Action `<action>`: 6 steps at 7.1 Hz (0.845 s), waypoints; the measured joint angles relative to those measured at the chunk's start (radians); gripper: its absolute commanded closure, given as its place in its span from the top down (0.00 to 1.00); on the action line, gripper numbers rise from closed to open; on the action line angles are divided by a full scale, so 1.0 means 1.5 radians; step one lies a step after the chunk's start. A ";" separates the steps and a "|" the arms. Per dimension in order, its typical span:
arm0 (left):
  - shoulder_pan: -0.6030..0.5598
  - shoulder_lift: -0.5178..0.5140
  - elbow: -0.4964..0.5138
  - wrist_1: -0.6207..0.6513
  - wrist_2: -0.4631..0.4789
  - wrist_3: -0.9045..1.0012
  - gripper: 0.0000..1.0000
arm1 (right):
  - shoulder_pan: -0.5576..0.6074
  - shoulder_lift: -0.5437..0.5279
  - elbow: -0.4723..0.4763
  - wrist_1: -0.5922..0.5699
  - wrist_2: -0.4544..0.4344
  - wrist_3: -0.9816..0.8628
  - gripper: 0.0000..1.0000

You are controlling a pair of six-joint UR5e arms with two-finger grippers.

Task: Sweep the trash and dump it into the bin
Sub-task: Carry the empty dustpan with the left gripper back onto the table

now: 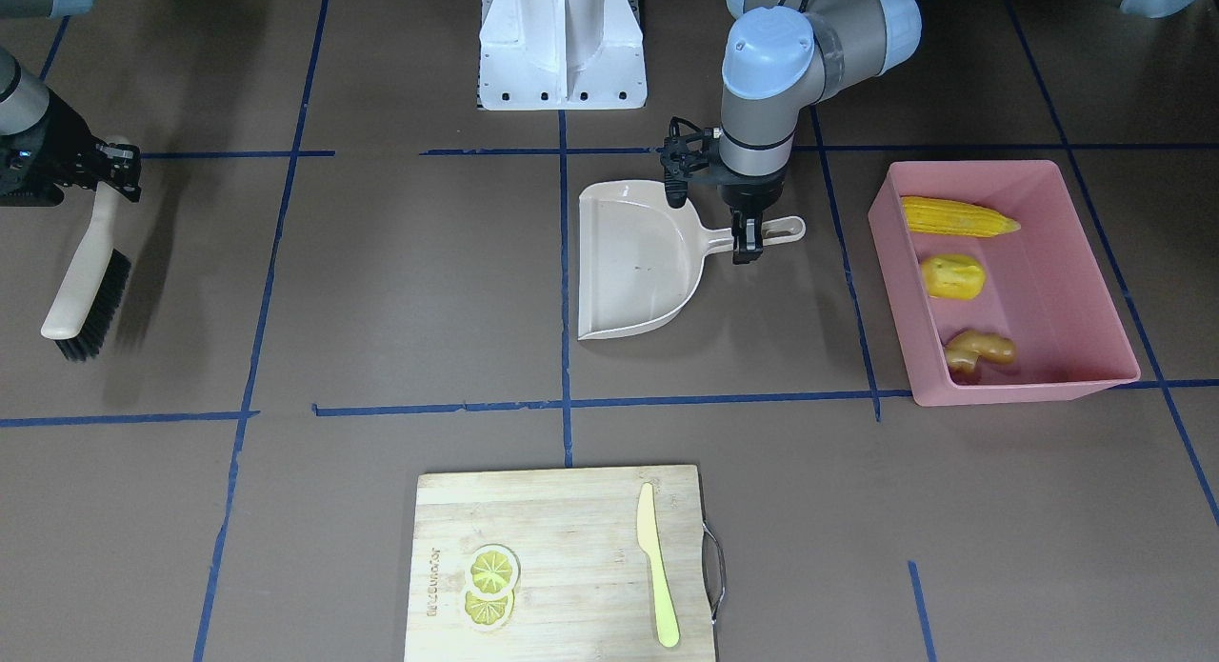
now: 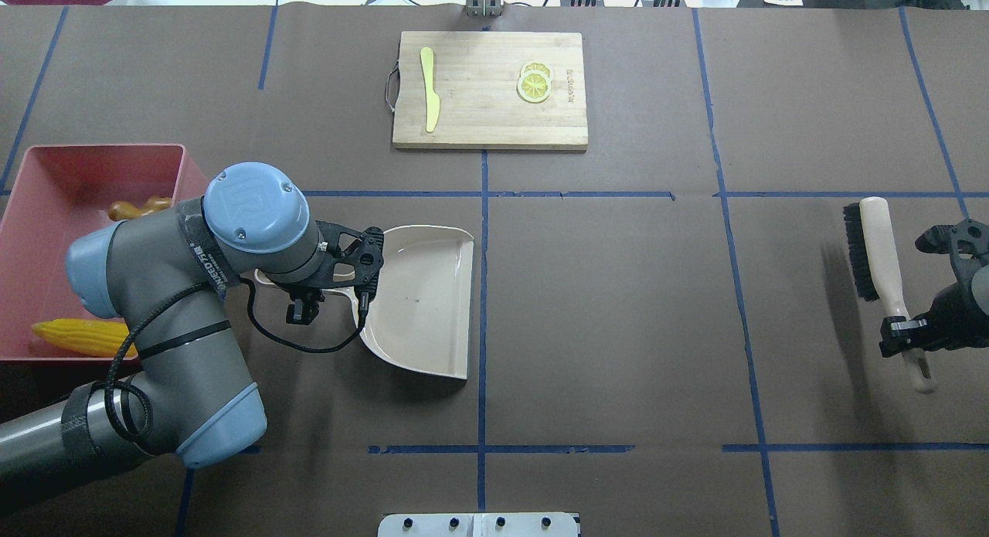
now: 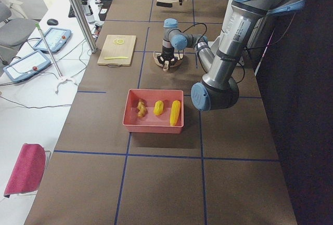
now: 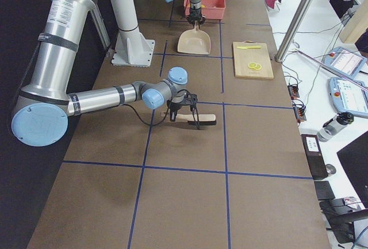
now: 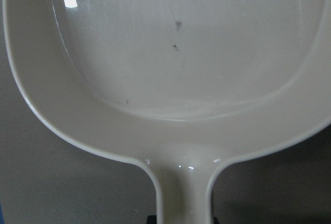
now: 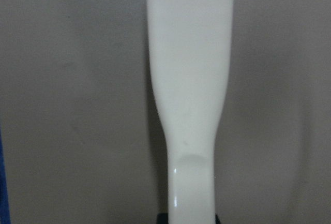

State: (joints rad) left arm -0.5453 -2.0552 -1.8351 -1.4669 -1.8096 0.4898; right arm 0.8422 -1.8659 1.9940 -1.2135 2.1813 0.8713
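Note:
The pink bin (image 1: 1009, 391) stands on the table and holds all three pieces of trash: the yellow corn cob (image 1: 957, 216), the rounded yellow lumpy piece (image 1: 953, 276) and the tan-orange ginger root (image 1: 979, 350). The beige dustpan (image 1: 633, 262) lies flat and empty beside the bin. My left gripper (image 1: 748, 248) is shut on its handle; the left wrist view shows the empty pan (image 5: 181, 69). My right gripper (image 1: 119, 167) is shut on the handle of the black-bristled brush (image 1: 90, 281), far from the dustpan. The right wrist view shows only the brush handle (image 6: 189, 79).
A wooden cutting board (image 1: 562, 567) at the operators' edge carries two lemon slices (image 1: 492, 586) and a pale yellow-green knife (image 1: 657, 562). The white robot base (image 1: 562, 43) stands at the robot's edge. Blue tape lines cross the brown table.

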 measured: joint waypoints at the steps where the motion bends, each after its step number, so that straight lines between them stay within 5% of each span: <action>1: 0.000 0.000 -0.001 0.000 0.000 -0.003 0.68 | 0.000 0.000 0.001 0.000 0.000 0.000 0.00; 3: 0.000 -0.001 -0.005 0.000 0.004 -0.006 0.98 | 0.000 0.000 0.003 0.000 0.000 0.001 0.00; 6: 0.000 0.003 -0.022 0.002 0.065 -0.005 1.00 | -0.001 0.001 0.004 0.000 0.001 0.004 0.00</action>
State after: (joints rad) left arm -0.5447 -2.0514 -1.8686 -1.4640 -1.7117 0.4816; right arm 0.8411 -1.8640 2.0003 -1.2134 2.1824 0.8771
